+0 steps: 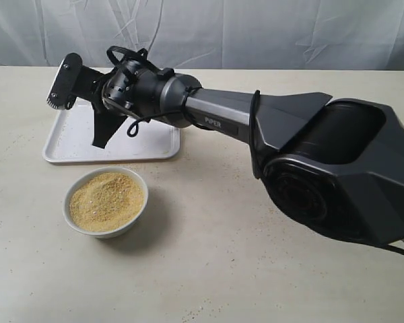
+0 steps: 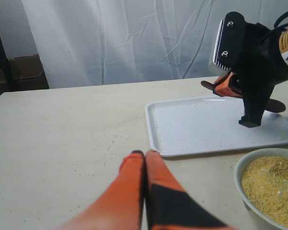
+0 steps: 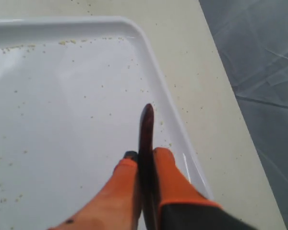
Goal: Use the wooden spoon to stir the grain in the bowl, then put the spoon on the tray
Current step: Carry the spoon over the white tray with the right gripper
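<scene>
2 grippers show. The right gripper (image 3: 145, 154) hangs over the tray (image 3: 62, 96), its orange fingers (image 3: 170, 167) clamped on the wooden spoon (image 3: 146, 127), whose dark tip juts past them near the tray's rim. The left gripper (image 2: 144, 154) is clenched on nothing, well above the table (image 2: 62, 143). In the exterior view the bowl (image 1: 126, 227) of grain (image 1: 108, 200) sits at 6 o'clock from the tray, just beside it.
</scene>
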Controlling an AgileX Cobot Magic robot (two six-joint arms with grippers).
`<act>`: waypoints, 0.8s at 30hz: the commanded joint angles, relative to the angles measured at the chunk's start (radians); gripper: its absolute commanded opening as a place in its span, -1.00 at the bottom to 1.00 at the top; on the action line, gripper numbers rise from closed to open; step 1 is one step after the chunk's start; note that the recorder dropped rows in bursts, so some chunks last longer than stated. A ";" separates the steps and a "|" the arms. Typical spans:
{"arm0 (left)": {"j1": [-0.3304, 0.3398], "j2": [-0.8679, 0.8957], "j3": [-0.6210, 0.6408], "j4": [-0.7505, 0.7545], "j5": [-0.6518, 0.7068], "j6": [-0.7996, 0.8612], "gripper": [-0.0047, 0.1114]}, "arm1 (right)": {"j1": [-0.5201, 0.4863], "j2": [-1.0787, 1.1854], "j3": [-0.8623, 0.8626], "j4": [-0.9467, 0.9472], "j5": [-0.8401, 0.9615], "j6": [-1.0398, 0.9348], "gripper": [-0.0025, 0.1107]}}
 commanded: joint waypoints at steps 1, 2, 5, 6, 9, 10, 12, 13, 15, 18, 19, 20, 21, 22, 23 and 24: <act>-0.006 -0.005 0.005 0.000 0.001 -0.001 -0.92 | 0.005 -0.002 -0.027 -0.015 -0.022 0.021 -0.97; -0.006 -0.005 0.005 0.000 0.001 -0.001 -0.92 | 0.005 -0.002 -0.027 -0.015 -0.034 0.021 -0.97; -0.006 -0.005 0.005 0.000 0.001 -0.001 -0.92 | 0.005 0.011 -0.027 -0.015 -0.087 0.052 -0.97; -0.006 -0.005 0.005 0.000 0.001 -0.001 -0.92 | 0.005 0.018 -0.027 -0.015 -0.103 0.064 -0.97; -0.006 -0.005 0.005 0.000 0.001 -0.001 -0.92 | 0.005 0.032 -0.027 -0.015 -0.115 0.086 -0.97; -0.006 -0.005 0.005 0.000 0.001 -0.001 -0.92 | 0.005 0.037 -0.027 -0.015 -0.106 0.087 -0.97; -0.006 -0.005 0.005 0.000 0.001 -0.001 -0.92 | 0.005 0.039 -0.027 -0.015 -0.095 0.087 -0.94; -0.006 -0.005 0.005 0.000 0.001 -0.001 -0.92 | 0.005 0.041 -0.027 -0.015 -0.087 0.093 -0.87; -0.006 -0.005 0.005 0.000 0.001 -0.001 -0.92 | 0.005 0.041 -0.027 -0.017 -0.082 0.120 -0.65; -0.006 -0.005 0.005 0.000 0.001 -0.001 -0.92 | 0.005 0.041 -0.027 -0.023 -0.084 0.163 -0.23; -0.006 -0.005 0.005 0.000 0.001 -0.001 -0.92 | 0.005 0.041 -0.027 -0.023 -0.084 0.172 -0.15; -0.006 -0.005 0.005 0.000 0.001 -0.001 -0.92 | 0.005 0.041 -0.027 -0.023 -0.084 0.174 -0.13; -0.006 -0.005 0.005 0.000 0.001 -0.001 -0.92 | 0.005 0.041 -0.027 -0.023 -0.084 0.174 -0.14; -0.006 -0.005 0.005 0.000 0.001 -0.001 -0.92 | 0.005 0.041 -0.027 -0.023 -0.084 0.177 -0.16; -0.006 -0.005 0.005 0.000 0.001 -0.001 -0.92 | 0.005 0.041 -0.027 -0.021 -0.085 0.177 -0.17; -0.006 -0.005 0.005 0.000 0.001 -0.001 -0.92 | 0.005 0.041 -0.027 -0.021 -0.085 0.179 -0.17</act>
